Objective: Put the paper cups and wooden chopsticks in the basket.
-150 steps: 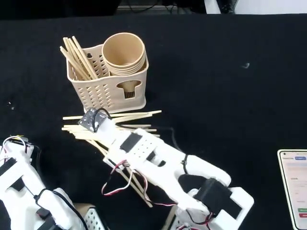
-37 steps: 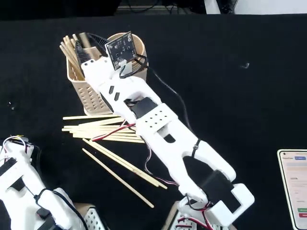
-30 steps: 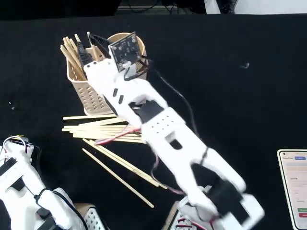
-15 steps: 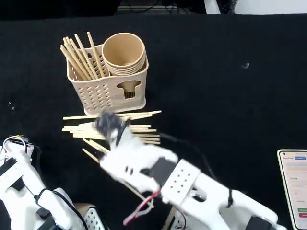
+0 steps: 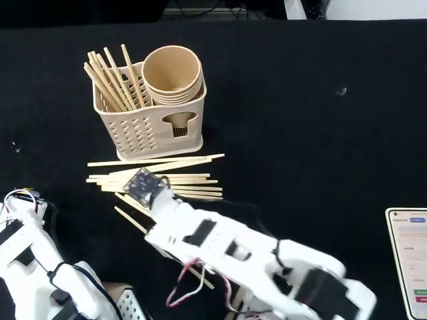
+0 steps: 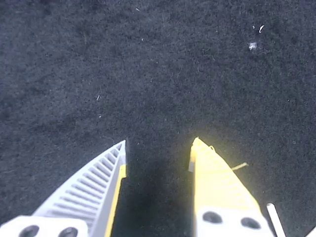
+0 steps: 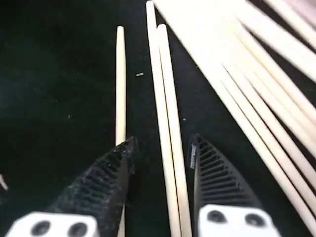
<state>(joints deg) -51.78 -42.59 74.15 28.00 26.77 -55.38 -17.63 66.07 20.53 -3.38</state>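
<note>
Right wrist view: the right gripper (image 7: 162, 140) is spread, straddling 2 chopsticks (image 7: 170, 163) on the cloth (image 7: 59, 74). Over bare cloth the left gripper (image 6: 159, 148) is spread too. In the basket (image 5: 150, 130) stand the cups (image 5: 172, 70); a loose pile (image 5: 167, 175) lies just beside it.

Black table (image 5: 320, 133), basket (image 5: 150, 130), loose chopsticks (image 5: 195, 179), phone (image 5: 408, 257) at edge
</note>
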